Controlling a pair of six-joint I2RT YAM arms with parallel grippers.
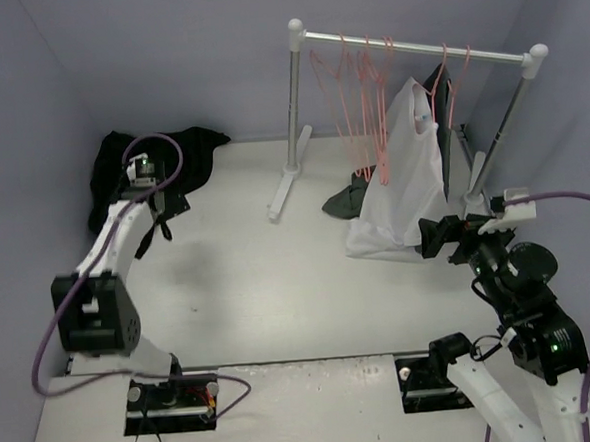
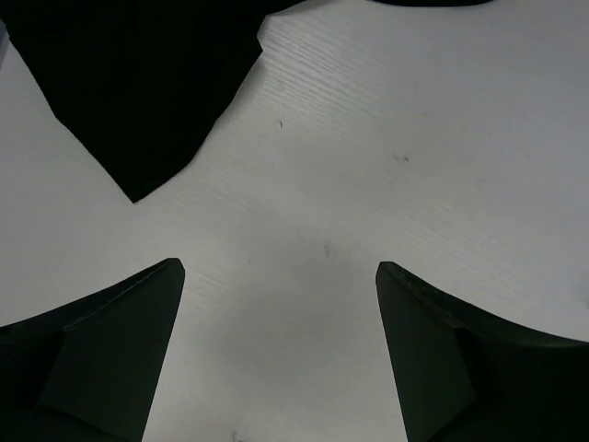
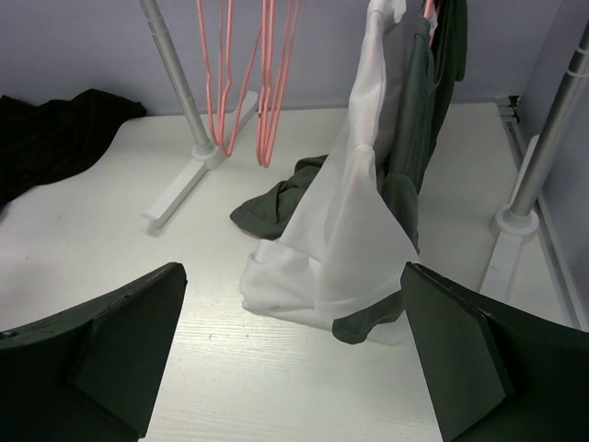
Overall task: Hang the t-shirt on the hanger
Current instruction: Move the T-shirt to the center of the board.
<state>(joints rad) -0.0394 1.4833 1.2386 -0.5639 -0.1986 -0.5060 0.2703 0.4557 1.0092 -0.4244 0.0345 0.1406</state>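
Note:
The black t-shirt (image 1: 166, 157) lies crumpled at the table's far left corner; in the left wrist view its edge (image 2: 138, 83) fills the upper left. My left gripper (image 1: 154, 235) hovers just in front of it, open, with bare table between the fingers (image 2: 281, 267). Several pink wire hangers (image 1: 359, 87) hang empty on the rail, also seen from the right wrist (image 3: 267, 83). My right gripper (image 1: 428, 241) stands open near the foot of the hanging clothes, nothing between its fingers (image 3: 293, 267). The t-shirt shows far left there (image 3: 55, 138).
A clothes rack (image 1: 405, 46) with two white-footed posts stands at the back right. A white garment (image 1: 402, 174) hangs from it, draping onto the table (image 3: 340, 239). A dark grey-green garment (image 1: 346, 200) lies partly on the table beside it (image 3: 276, 207).

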